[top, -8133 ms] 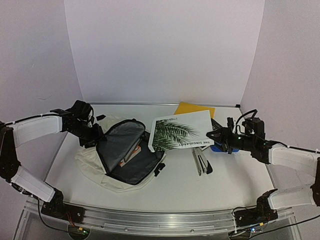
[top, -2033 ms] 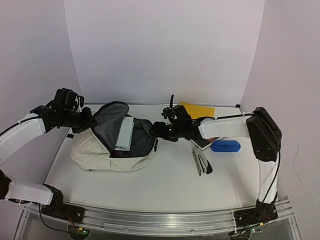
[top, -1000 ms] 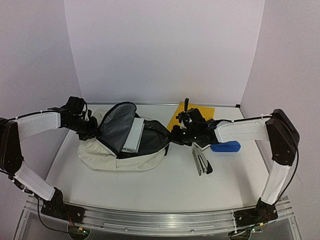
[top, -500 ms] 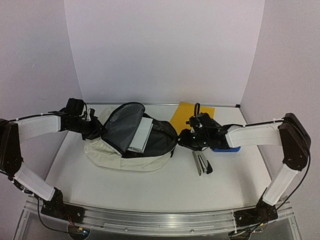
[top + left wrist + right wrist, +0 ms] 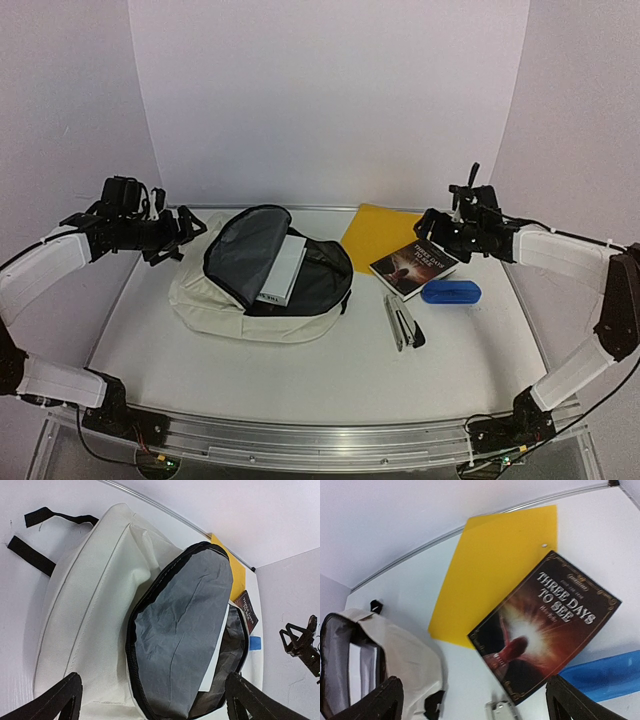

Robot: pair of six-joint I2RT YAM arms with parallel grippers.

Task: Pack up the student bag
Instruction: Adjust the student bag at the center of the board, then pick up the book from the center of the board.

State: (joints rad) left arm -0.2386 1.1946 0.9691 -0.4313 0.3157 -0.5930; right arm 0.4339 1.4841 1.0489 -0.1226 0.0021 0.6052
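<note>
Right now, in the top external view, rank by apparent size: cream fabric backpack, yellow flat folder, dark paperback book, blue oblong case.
1. cream fabric backpack
2. yellow flat folder
3. dark paperback book
4. blue oblong case

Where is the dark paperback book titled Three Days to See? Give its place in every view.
Top external: the dark paperback book lies right of centre.
Left wrist: the book shows as a sliver at right, past the cream fabric backpack.
Right wrist: the book fills the lower right.
Landmark: the flat yellow sheet partly under it.
</note>
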